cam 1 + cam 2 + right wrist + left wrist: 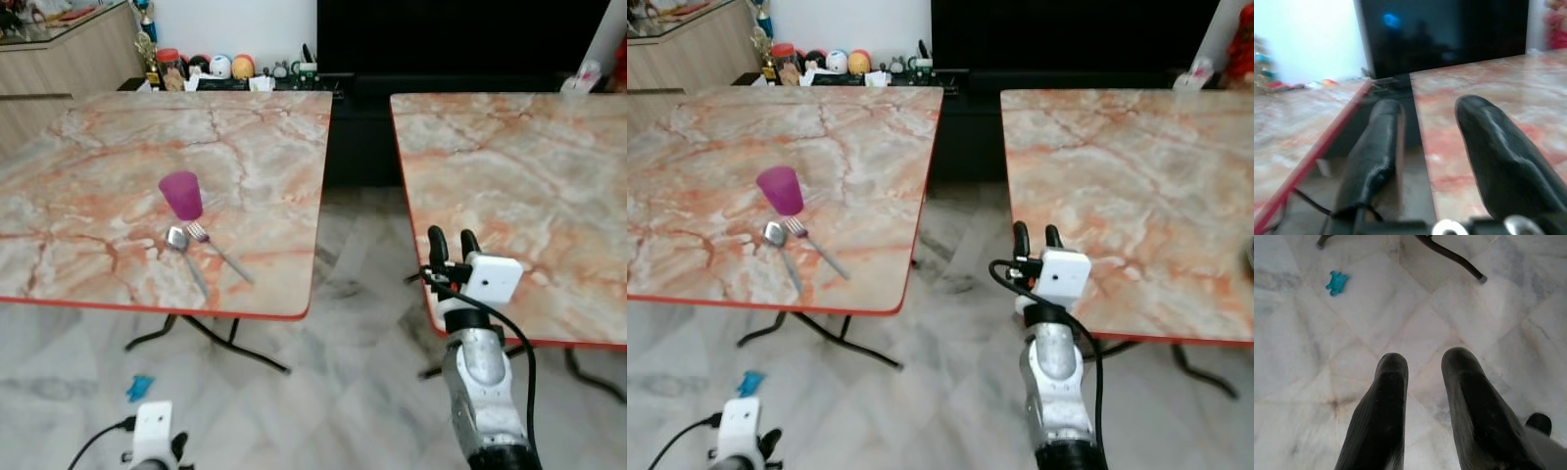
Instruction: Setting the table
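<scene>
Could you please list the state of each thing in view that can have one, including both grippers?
Purple cup: upright on the left table, nothing visible inside.
Spoon: lying flat on the left table, just in front of the cup.
Fork: lying flat beside the spoon.
Right gripper: raised by the right table's near edge, fingers apart, holding nothing.
Left gripper: high over the floor, fingers apart, holding nothing.

Home dining area: marble-top tables [118, 157], television [460, 39].
</scene>
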{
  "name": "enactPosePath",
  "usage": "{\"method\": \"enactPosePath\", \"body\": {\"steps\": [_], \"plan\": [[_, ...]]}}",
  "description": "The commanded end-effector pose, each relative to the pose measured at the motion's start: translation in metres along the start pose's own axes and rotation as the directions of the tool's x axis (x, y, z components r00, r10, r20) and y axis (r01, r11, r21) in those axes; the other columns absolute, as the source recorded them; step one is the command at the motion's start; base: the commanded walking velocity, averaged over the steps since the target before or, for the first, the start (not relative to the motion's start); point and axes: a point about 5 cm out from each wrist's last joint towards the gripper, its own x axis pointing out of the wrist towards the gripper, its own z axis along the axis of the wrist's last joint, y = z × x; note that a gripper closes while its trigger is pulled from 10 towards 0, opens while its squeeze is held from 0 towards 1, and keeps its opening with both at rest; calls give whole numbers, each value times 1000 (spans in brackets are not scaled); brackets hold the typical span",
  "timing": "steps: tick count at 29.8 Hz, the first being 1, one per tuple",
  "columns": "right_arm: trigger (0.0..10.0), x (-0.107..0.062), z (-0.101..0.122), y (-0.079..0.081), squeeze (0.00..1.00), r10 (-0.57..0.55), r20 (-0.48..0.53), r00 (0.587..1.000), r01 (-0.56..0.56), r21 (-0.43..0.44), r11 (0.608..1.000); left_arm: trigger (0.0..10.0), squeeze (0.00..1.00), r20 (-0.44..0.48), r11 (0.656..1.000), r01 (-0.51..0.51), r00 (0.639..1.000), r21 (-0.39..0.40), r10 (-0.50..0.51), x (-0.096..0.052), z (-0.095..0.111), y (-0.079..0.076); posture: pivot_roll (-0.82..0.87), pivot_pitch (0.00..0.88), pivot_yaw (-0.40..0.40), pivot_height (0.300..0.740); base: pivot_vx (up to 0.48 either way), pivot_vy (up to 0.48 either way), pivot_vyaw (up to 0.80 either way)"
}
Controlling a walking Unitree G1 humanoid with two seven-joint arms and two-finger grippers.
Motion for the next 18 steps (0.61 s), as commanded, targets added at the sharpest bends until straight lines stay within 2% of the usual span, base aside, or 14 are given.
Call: {"method": "enactPosePath", "body": {"steps": [1,7,12,14,16,18], "plan": [[10000,3,3,5,0,10,10,1000,-11,5,1000,10000,0,-3,1000,-19,1000,-2,19,0,1,7,53,0,24,740,0,326,0],[10000,-1,-9,1,0,-10,-45,999,9,-5,1000,10000,0,2,1000,-17,1000,3,17,0,2,6,54,0,23,740,0,0,0],[10000,-5,-30,-2,0,-36,-161,986,29,-45,999,10000,0,3,1000,-16,1000,6,16,0,3,6,52,0,23,740,0,0,0],[10000,-11,-45,-9,0,-89,-238,967,75,-65,995,10000,0,4,1000,-16,1000,6,16,0,3,6,56,0,21,740,0,0,0],[10000,-22,-65,-16,0,-155,-355,922,125,-106,987,10000,0,5,1000,-17,1000,6,17,0,3,6,59,0,21,740,0,0,0],[10000,-26,-73,-18,0,-183,-407,895,146,-120,982,10000,0,5,1000,-16,1000,7,16,0,3,6,59,0,21,740,0,0,0]]}}
